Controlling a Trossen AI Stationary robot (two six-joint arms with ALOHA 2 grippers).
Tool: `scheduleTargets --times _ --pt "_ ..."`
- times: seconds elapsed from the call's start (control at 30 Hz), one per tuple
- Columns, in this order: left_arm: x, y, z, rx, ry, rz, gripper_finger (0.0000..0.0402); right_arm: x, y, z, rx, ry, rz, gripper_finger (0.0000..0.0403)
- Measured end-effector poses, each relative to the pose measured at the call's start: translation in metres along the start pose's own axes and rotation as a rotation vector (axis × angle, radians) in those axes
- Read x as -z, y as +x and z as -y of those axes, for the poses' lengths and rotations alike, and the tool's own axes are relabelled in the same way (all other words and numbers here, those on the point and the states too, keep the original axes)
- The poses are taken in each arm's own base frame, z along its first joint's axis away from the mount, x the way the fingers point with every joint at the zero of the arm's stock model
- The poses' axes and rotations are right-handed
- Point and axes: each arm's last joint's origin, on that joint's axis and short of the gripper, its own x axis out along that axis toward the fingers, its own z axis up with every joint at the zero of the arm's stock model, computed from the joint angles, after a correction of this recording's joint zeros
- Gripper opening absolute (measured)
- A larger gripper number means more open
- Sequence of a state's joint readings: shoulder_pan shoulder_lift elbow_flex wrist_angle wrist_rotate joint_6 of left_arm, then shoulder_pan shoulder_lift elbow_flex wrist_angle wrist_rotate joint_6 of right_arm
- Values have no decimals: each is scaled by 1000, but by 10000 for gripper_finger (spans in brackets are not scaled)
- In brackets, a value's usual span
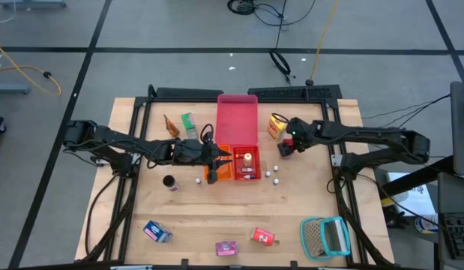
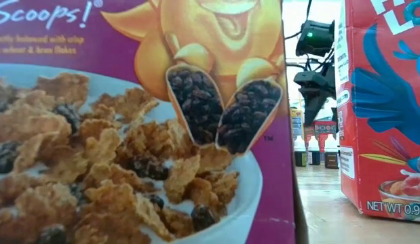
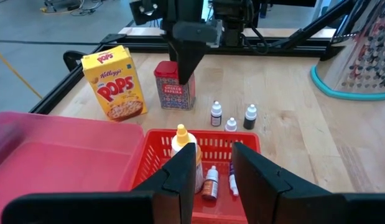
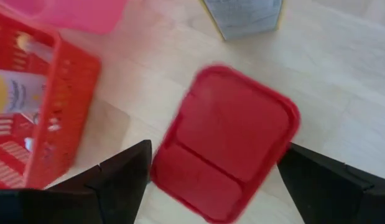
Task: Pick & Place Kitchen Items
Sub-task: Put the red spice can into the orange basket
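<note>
The right gripper (image 4: 211, 180) hung wide open over the red tin (image 4: 224, 142) beside the red basket (image 4: 52, 99); an off-centre descent risked toppling the tin.

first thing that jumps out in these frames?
The low view is almost filled by a purple cereal box right at the camera, with a red cereal box beside it. From above, the pink tray and orange basket sit mid-table, and the left gripper is at the basket's edge, jaws part open beside the red basket of little bottles. The right gripper hangs open over a red tin next to the yellow cereal box.
</note>
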State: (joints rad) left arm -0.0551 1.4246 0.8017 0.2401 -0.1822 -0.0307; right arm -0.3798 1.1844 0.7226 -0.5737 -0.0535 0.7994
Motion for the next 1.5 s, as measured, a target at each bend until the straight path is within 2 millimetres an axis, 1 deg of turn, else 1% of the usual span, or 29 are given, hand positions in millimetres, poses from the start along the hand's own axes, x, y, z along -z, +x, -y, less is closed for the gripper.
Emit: scheduleTargets --times 0.2,0.3,0.37,0.5,0.67,0.83,0.97,1.1,1.23,1.37,1.5 --pt "1 0 0 0 2 -6 108 -2 10 0 26 1 -18 329" --pt "1 0 0 0 2 -6 108 -3 12 1 33 -6 -19 327" --pt "1 0 0 -1 2 -6 108 -4 12 1 34 -9 -16 319" --pt "1 0 0 -1 1 -6 108 -4 12 1 45 -26 0 280" --pt "1 0 0 0 2 -6 108 -4 12 1 49 -46 1 207" --pt "1 0 0 0 1 -5 108 -4 12 1 41 -73 -12 205" --pt "1 0 0 -1 1 -5 108 -1 8 -1 -5 -94 -41 205" --pt "1 0 0 -1 1 -5 108 3 -3 -7 -58 -128 -37 205" --pt "1 0 0 -1 1 -5 108 6 -19 -15 -109 -154 -3 205" --pt "1 0 0 -1 1 -5 108 7 -40 -30 -199 -196 53 205" --pt "1 0 0 0 1 -5 108 6 -56 -48 -279 -258 94 205"
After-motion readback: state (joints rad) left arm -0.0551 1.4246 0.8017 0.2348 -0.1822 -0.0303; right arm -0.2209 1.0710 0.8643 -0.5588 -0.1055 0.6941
